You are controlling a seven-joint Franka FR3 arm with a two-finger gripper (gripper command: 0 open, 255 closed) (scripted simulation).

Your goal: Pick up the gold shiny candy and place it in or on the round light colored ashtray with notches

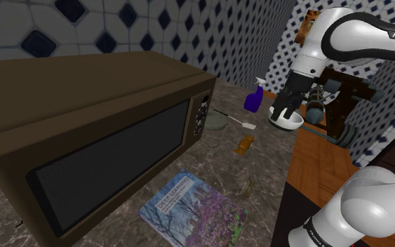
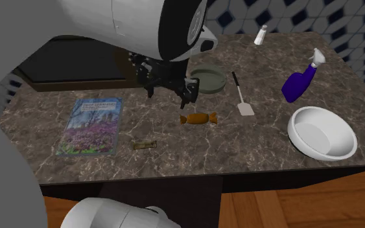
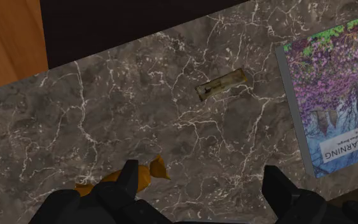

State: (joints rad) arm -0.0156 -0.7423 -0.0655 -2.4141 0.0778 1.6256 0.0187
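The gold candy (image 2: 198,118) in its twisted wrapper lies on the dark marble counter (image 2: 259,146), also seen as (image 1: 243,145). My black gripper (image 2: 169,94) hangs open above the counter, just behind the candy. In the wrist view the candy (image 3: 147,173) peeks out beside one fingertip (image 3: 130,178), partly hidden by it, and nothing sits between the fingers of the gripper (image 3: 203,188). The round white bowl (image 2: 321,131) rests near the counter's front edge at the second exterior view's right. In the shoulder view the gripper (image 1: 281,109) overlaps the bowl (image 1: 295,121).
A big brown microwave (image 1: 83,140) takes up the shoulder view's left. A book (image 2: 91,125), a small wrapped bar (image 2: 144,144), a grey-green round dish (image 2: 208,80), a spatula (image 2: 242,100), a purple spray bottle (image 2: 299,83) and a shaker (image 2: 260,35) share the counter.
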